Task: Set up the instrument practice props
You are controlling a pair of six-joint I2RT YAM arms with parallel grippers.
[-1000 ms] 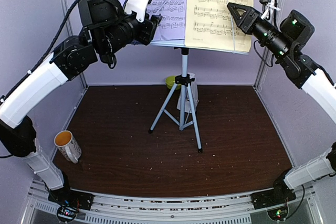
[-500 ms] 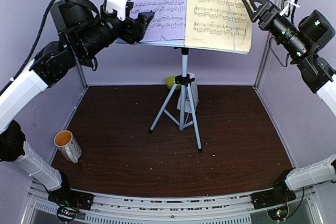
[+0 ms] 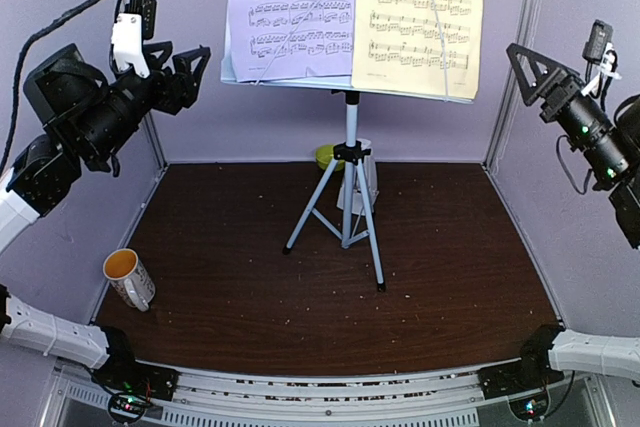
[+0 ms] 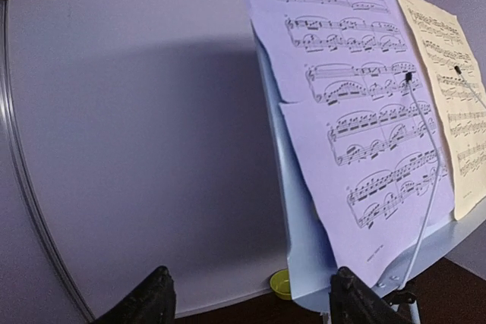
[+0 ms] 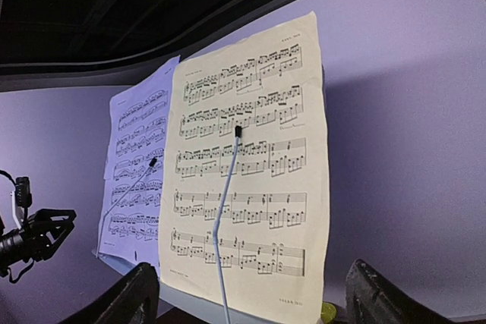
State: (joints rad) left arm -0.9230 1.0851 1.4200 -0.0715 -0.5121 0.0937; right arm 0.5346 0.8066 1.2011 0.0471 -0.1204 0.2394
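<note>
Left gripper point(image 3: 185, 62): jaws spread wide, nothing between them. It hangs in the air at upper left, clear of the stand and just beside the left edge of the lavender page point(image 3: 290, 7). Its wrist view shows both fingertips point(image 4: 152, 301) apart with no contact.

Right gripper point(image 3: 528, 69): jaws likewise wide and empty, raised at far right, well apart from the yellow page point(image 3: 420, 17).

Music stand point(image 3: 350, 89): upright at the back centre of the table point(image 3: 460, 277). Its silver tripod point(image 3: 345, 212) has its legs splayed on the brown surface. The two pages sit side by side on the ledge, lavender left, yellow right, each with a thin wire arm lying across it.

Metronome point(image 3: 370, 182): white, on the table directly behind the tripod legs, partly hidden by them.

A green bowl point(image 3: 325, 155) sits just behind the tripod. A white mug point(image 3: 128, 277) stands near the left edge.
</note>
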